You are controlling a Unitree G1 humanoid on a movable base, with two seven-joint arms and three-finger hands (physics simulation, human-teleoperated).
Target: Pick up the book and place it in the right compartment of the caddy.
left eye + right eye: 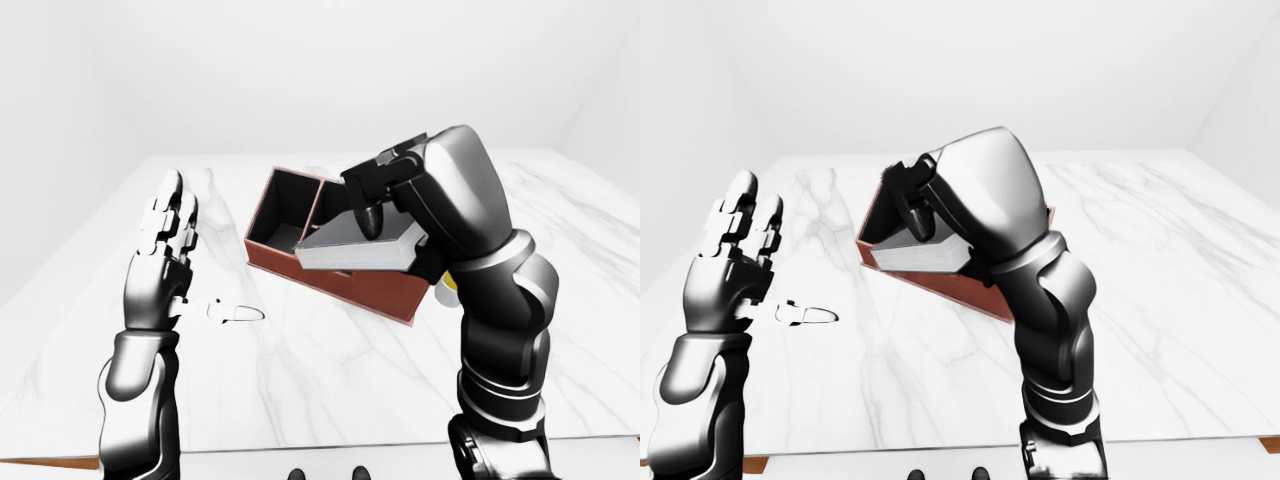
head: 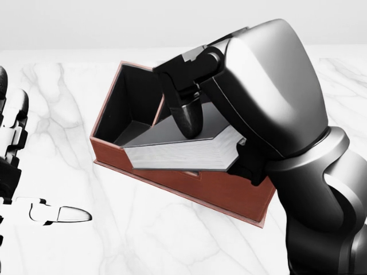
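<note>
head view shows the right hand (image 2: 195, 109) clamped on the book (image 2: 183, 150), holding it flat above the reddish-brown caddy (image 2: 189, 186) on a white marble table (image 2: 114, 240). to the caddy's left, the left hand (image 1: 165, 250) is raised with fingers spread apart, holding nothing.

Right hand (image 2: 198, 123) clenched (left hand (image 1: 165, 250) splayed, raised).
</note>
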